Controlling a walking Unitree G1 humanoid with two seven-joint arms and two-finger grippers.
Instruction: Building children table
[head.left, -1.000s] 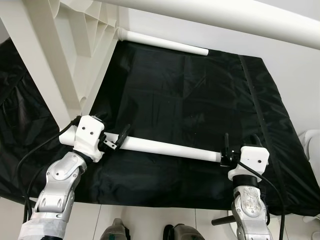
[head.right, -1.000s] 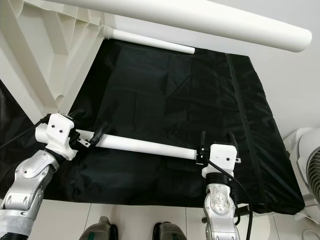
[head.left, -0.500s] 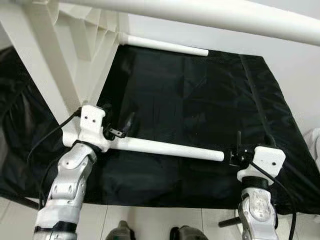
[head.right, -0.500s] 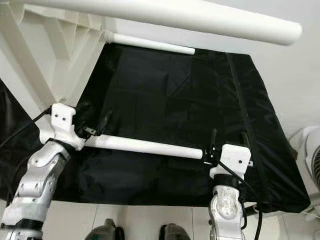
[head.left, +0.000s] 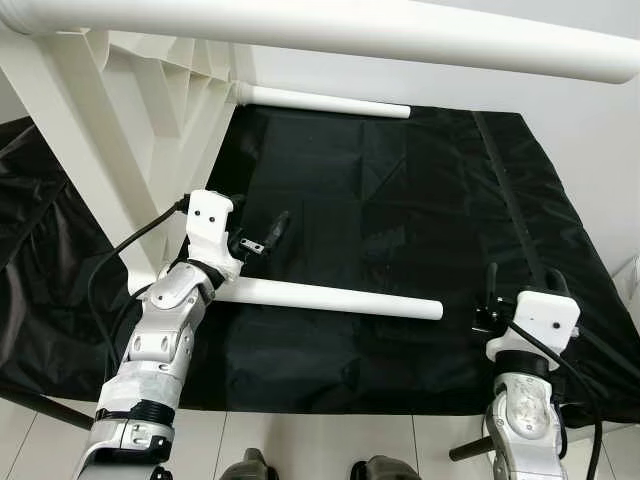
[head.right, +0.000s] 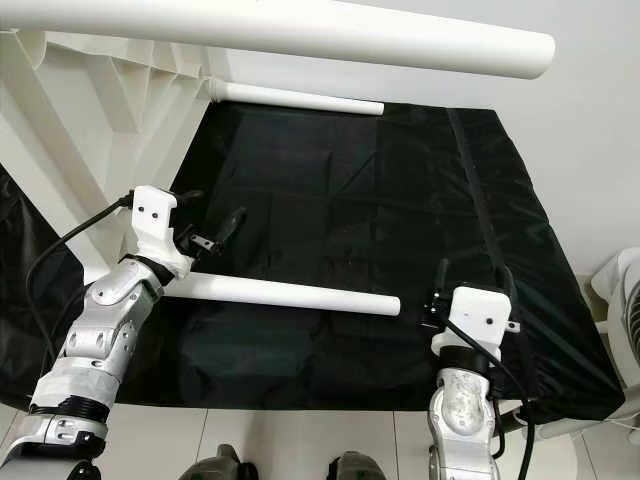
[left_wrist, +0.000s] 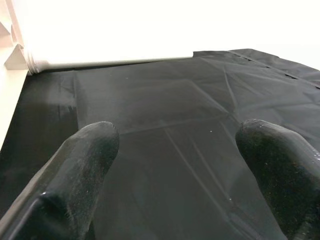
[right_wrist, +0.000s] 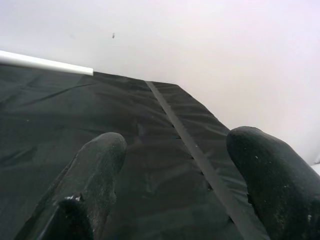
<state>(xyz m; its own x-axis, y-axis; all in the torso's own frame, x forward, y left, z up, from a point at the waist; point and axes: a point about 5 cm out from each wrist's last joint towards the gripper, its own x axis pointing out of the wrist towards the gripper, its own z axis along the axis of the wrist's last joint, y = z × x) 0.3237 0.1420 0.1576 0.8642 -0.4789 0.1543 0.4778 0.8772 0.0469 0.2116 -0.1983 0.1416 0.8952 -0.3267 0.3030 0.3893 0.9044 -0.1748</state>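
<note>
My left jaws (head.left: 262, 232) are apart, empty, now lifted off the near table leg (head.left: 330, 300) they clamped a second ago; they hover just above its 9 o'clock end. My right jaws (head.left: 520, 285) are apart too, pulled back just past the leg's 3 o'clock end, not touching. The leg lies released on the black cloth (head.left: 400, 200). A second leg (head.left: 325, 101) sits at 12 o'clock against the white table frame (head.left: 110, 150). Judgement: the leg is already fitted into the frame.
</note>
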